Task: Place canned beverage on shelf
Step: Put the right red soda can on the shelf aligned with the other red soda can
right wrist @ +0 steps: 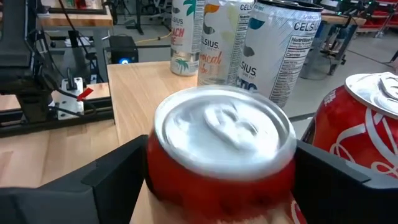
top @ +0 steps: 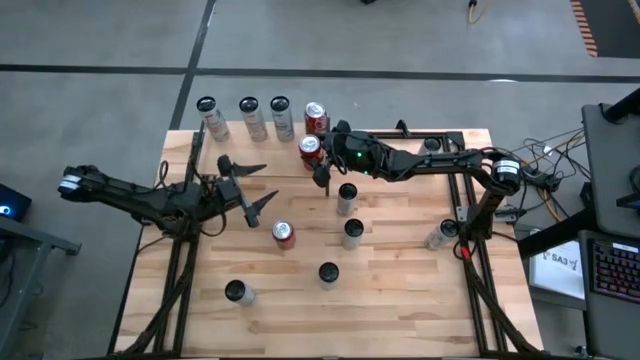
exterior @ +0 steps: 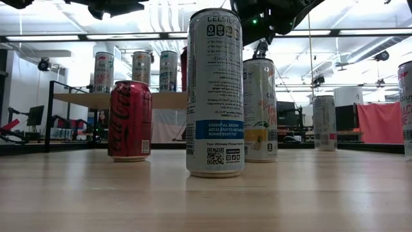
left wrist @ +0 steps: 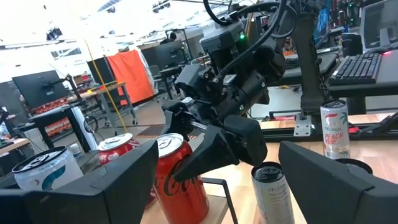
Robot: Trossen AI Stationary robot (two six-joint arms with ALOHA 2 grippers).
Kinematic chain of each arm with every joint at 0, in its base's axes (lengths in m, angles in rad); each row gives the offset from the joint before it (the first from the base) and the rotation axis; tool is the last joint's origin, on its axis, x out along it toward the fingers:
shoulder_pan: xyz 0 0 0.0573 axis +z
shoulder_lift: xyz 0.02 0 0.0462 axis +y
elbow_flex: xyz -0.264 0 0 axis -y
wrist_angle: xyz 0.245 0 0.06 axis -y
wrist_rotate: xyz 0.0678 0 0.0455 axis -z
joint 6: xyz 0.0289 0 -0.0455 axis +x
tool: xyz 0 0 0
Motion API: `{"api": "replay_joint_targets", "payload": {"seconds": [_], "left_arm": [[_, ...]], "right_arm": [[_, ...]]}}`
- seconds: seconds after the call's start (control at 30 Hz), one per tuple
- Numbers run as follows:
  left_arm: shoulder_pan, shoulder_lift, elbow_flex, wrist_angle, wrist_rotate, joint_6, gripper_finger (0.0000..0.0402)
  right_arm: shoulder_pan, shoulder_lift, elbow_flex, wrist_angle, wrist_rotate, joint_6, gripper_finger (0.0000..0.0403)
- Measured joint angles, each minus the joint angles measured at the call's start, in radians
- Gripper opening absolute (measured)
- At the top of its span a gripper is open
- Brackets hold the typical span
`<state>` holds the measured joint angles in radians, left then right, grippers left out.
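right tool (top: 317, 158) straddles a red can (top: 310, 150) on the shelf (top: 235, 138), fingers apart. left tool (top: 252, 190) hangs spread over the worktop (top: 400, 300).

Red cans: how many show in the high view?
3 red cans: one ends the shelf's row, one sits at the right pincer, one stands mid-table. Arms may hide others.

The shelf (top: 230, 138) is crowded: three tall cans (top: 247, 117) and one red can (top: 313, 133) fill its far row. The right gripper (top: 318, 165) straddles another red can. Open shelf remains nearer the left gripper (top: 252, 190).
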<state>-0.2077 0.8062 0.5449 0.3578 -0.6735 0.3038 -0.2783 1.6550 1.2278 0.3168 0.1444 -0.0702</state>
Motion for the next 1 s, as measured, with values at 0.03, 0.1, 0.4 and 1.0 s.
{"api": "replay_joint_targets", "payload": {"seconds": [0.03, 0.1, 0.4, 1.0], "left_arm": [[0.0, 0.0, 0.0, 0.0, 0.0, 0.0, 0.0317], [0.0, 0.0, 0.0, 0.0, 0.0, 0.0, 0.0317], [0.0, 0.0, 0.0, -0.019, 0.0, -0.028, 0.0317], [0.004, 0.0, 0.0, -0.253, 0.002, -0.106, 0.0317]], "right_arm": [[0.0, 0.0, 0.0, 0.0, 0.002, 0.003, 0.0341], [0.0, 0.0, 0.0, 0.0, 0.014, 0.004, 0.0346], [-0.008, -0.001, 0.022, -0.008, 0.016, 0.018, 0.0352], [0.024, -0.023, 0.296, -0.38, 0.013, 0.007, 0.0339]]}}
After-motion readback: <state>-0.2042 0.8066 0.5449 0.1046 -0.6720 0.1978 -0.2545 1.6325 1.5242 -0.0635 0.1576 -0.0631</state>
